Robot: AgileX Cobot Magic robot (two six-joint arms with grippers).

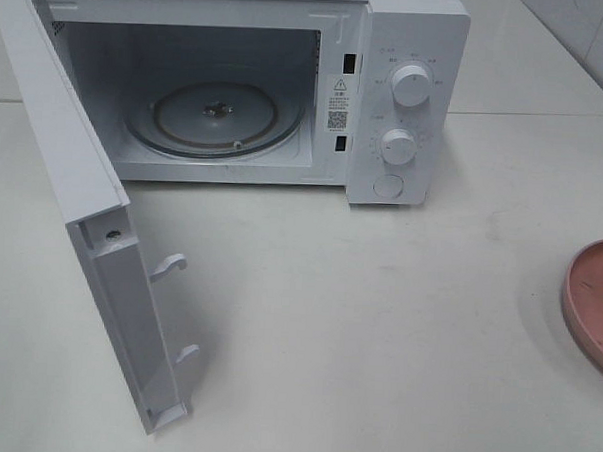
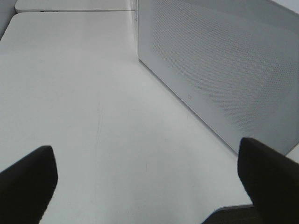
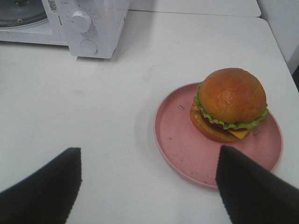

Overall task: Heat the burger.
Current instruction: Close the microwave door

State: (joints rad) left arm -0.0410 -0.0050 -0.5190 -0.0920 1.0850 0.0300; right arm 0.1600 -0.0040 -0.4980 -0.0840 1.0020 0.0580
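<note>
A plain white table fills the scene, with a second white table edge behind it at the far side. On the far left of the table stands a white box-shaped microwave oven with two round knobs on its right panel. Its white door hangs wide open toward the near left, and the round glass turntable inside is bare.

At the right edge of the table lies a round pink plate. On its far right part sits the burger, with a glossy brown domed bun, green lettuce and a slice of yellow cheese. It is well apart from the oven.

The right gripper hovers above the table near the plate, its two dark fingers spread apart and empty. The left gripper is beside the outer face of the open door, fingers also wide apart, holding nothing.

I judge that opening the oven is done and that picking up the burger is the step in hand. The next move calls for the right gripper to go over the burger, come down around the bun, and close gently, because the layers may slide.
</note>
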